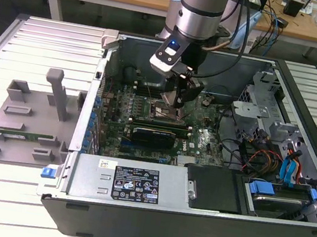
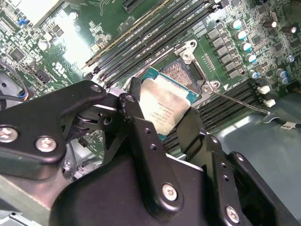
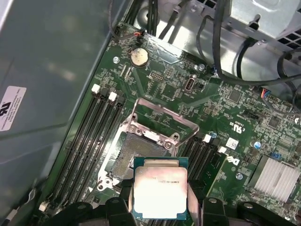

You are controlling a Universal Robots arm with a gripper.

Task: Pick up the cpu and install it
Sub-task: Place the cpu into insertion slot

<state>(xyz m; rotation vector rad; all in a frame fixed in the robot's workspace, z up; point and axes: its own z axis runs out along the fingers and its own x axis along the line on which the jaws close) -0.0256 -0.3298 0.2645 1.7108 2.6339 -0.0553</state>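
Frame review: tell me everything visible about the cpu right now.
The cpu is a flat square chip with a dull silver metal top, faint print and a thin green rim. The gripper clamps it by two opposite edges, one black finger on each side, metal top facing the wrist cameras. It hangs above the motherboard, just beside the open socket, whose load frame is raised; it is not seated.

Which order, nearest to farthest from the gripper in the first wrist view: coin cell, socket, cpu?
From the gripper:
1. cpu: in its grip.
2. socket: open, just past the cpu.
3. coin cell: well beyond the socket.
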